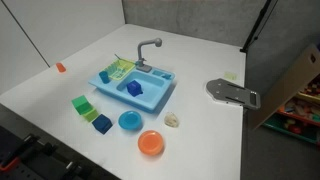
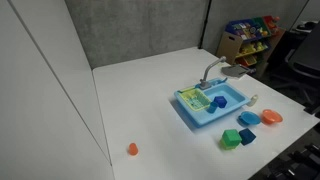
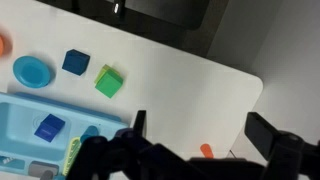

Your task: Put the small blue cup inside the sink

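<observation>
Black two-finger gripper is hanging over the white table in the wrist view, fingers spread wide apart, gripping nothing. Nearest the table's front edge in an exterior view, a round orange plastic dish is lying near a round mid-blue shallow dish, with a small beige lump just beyond. A dark blue block, yellow-green block and green block are sitting in a row beside them. Behind, the light blue rectangular plastic toy sink is sitting flat, and the small dark royal-blue plastic block is resting inside its basin, untouched by the gripper. At the sink's back edge a grey curved faucet is standing, with a yellow-green rack section beside the basin. Farthest, a tiny orange object is sitting alone.
</observation>
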Motion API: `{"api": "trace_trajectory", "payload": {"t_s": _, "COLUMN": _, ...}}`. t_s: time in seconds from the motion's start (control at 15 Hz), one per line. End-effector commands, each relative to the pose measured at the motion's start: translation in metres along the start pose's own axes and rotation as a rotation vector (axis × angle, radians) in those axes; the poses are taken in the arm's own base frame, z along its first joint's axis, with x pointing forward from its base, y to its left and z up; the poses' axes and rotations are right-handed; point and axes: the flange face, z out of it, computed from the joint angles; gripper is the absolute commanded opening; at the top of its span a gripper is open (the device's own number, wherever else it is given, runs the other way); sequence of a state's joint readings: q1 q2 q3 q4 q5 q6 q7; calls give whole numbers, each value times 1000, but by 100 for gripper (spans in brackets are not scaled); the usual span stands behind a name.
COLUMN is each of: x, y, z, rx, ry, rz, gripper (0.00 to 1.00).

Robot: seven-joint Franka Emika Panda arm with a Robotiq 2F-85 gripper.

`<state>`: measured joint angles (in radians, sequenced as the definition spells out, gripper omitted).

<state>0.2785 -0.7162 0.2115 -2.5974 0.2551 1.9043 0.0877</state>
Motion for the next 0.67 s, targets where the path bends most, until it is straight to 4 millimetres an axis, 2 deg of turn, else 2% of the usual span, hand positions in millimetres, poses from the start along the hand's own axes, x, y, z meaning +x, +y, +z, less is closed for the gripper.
{"api": "trace_trajectory", "payload": {"t_s": 0.0, "x": 0, "y": 0, "z": -1, "rx": 0, "ry": -1, "rz": 0, "gripper": 100}}
{"api": "trace_trajectory", "payload": {"t_s": 0.2, "x": 0, "y": 0, "z": -1, "rx": 0, "ry": 0, "rz": 0, "gripper": 100}}
{"api": "trace_trajectory", "payload": {"t_s": 0.6, "x": 8, "y": 16, "z": -24, "rx": -8, "ry": -40, "rz": 37, "gripper": 100}}
